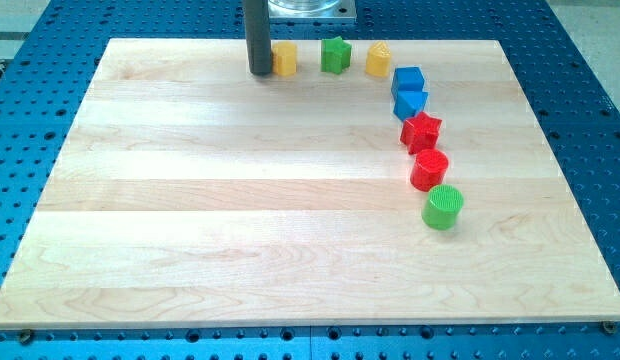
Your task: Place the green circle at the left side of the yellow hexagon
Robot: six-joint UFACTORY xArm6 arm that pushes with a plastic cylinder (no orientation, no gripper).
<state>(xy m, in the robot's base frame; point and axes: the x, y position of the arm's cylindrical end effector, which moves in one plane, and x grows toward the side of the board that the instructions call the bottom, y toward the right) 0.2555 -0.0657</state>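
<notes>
The green circle [443,207] sits far from my tip [260,72], well down toward the view's lower right, touching the red round block [429,169]. The yellow hexagon [284,59] is just right of my tip, touching it. A rod only, gripping nothing.

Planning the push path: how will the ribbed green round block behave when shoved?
The green round block stands upright on its flat base, so it should slide rather than roll. It is squat, so tipping seems unlikely. The red round block beside it may get nudged.
</notes>
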